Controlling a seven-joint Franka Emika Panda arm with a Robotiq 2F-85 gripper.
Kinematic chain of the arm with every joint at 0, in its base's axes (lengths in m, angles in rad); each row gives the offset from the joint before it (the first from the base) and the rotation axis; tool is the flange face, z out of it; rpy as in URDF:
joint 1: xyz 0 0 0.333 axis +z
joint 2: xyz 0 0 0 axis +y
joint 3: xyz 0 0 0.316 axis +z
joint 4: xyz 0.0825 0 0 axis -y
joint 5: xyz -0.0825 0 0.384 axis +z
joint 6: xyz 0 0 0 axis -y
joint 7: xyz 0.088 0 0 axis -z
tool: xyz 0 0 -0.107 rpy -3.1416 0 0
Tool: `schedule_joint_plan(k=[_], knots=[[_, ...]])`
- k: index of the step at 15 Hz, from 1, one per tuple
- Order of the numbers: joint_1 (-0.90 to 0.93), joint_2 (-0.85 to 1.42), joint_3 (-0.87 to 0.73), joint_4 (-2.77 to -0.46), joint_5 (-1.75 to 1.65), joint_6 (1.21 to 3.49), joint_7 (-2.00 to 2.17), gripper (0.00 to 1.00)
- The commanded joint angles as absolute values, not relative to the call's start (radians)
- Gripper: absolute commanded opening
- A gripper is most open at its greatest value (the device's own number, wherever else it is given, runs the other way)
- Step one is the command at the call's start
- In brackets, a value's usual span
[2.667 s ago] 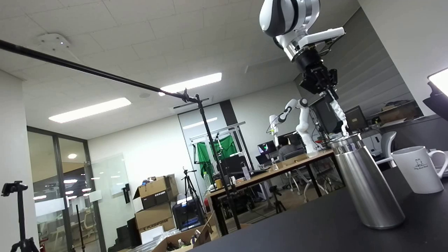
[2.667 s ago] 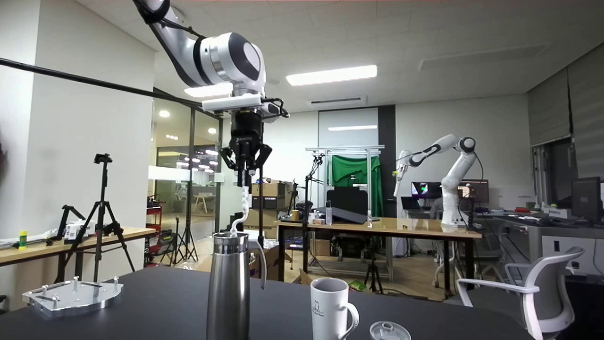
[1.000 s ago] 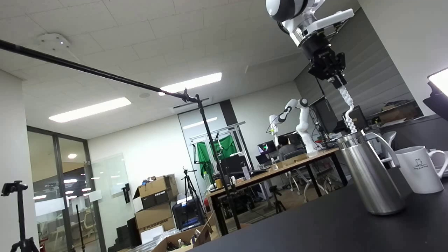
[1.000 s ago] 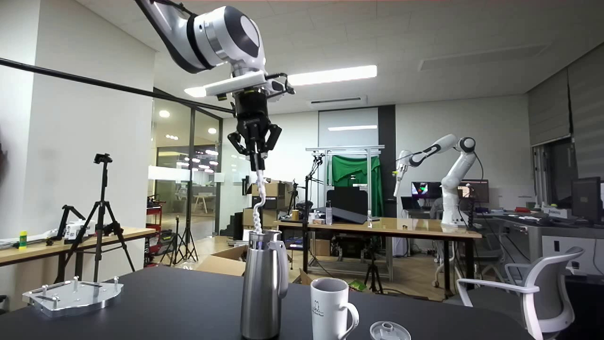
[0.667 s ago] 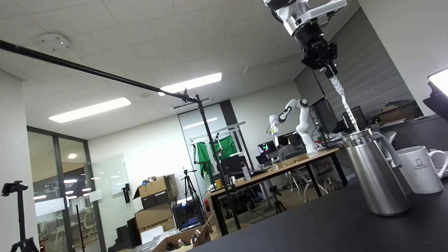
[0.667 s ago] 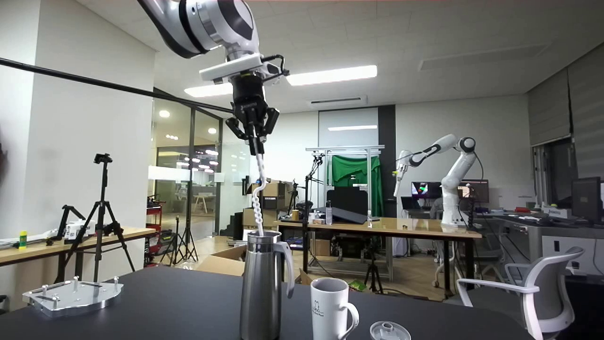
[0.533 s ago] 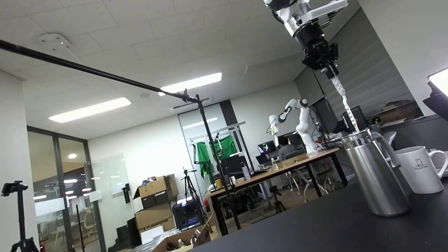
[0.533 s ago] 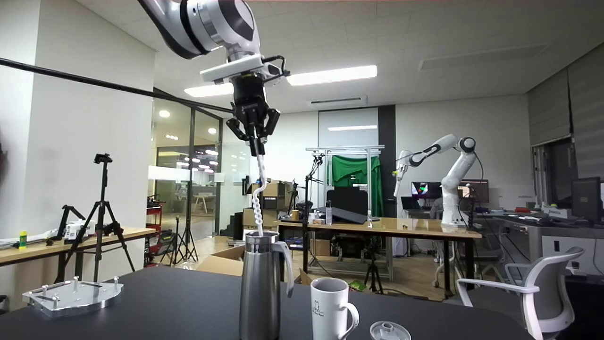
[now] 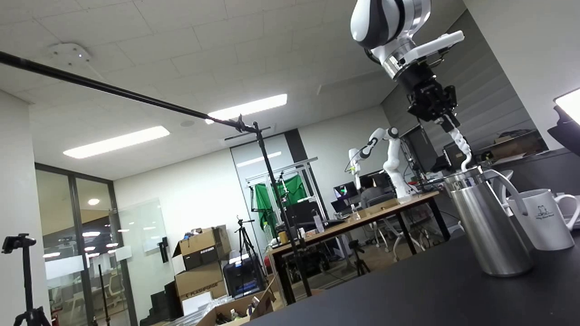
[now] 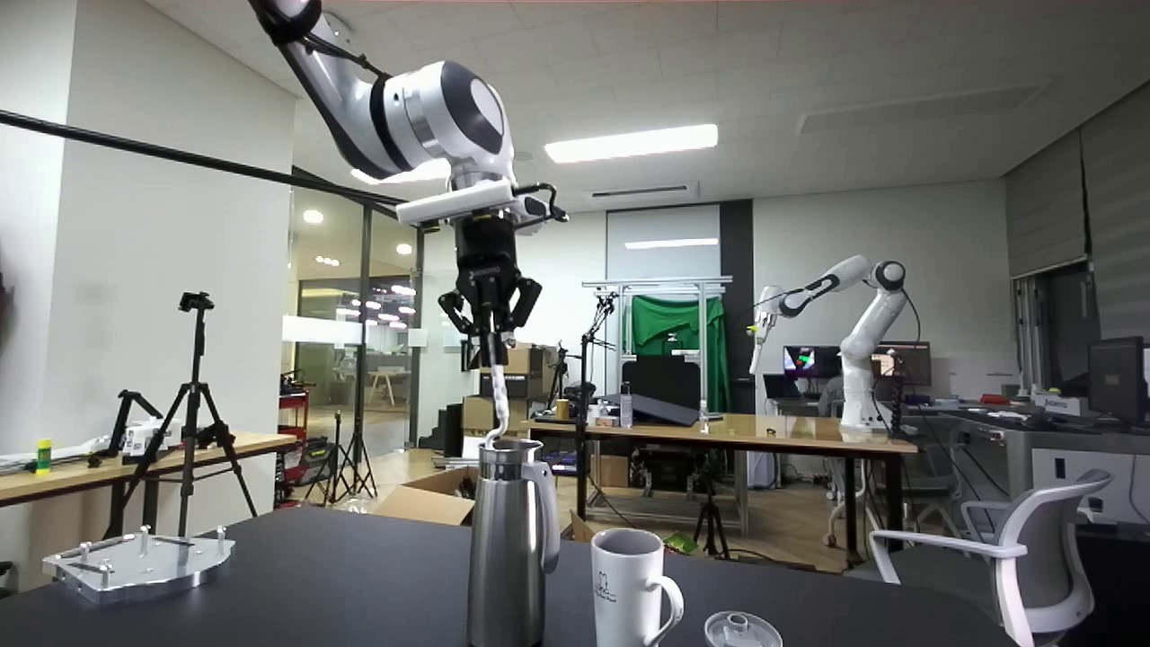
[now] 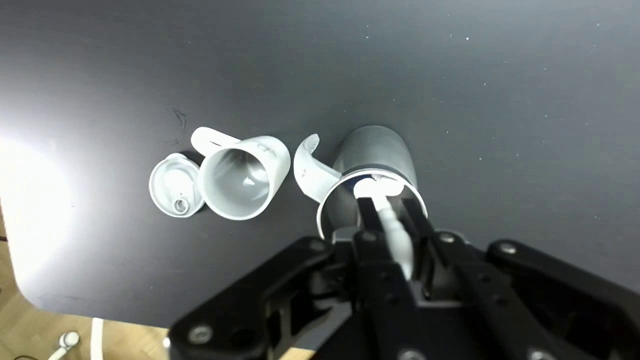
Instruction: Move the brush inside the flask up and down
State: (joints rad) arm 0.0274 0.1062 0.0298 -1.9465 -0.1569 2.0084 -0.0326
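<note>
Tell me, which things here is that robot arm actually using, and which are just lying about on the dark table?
Part of the job:
gripper, closed on the brush
steel flask, with the brush's lower end inside

Just lying about:
white mug, standing upright
round lid, near the mug
metal plate with upright pegs

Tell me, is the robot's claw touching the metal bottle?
Apart: an exterior view shows the gripper above the flask, with the white brush bridging the gap.

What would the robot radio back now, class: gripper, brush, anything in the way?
Gripper shut on brush. Brush reaches down into flask, lower end hidden inside. Nothing seen blocking brush; mug stands beside flask.
</note>
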Motion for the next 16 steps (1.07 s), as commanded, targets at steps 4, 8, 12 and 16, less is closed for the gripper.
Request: schedule_joint_plan(k=[4, 8, 12, 16], knots=[[0.038, 0.046, 0.031, -1.901, -0.176, 1.954, -0.006, 0.04], [0.031, 0.008, 0.027, -1.857, -0.167, 1.930, -0.009, 0.04], [0.001, 0.047, 0.003, -1.848, -0.102, 1.960, -0.024, 0.04], [-0.015, 0.135, -0.010, -1.855, -0.046, 1.987, -0.023, 0.04]])
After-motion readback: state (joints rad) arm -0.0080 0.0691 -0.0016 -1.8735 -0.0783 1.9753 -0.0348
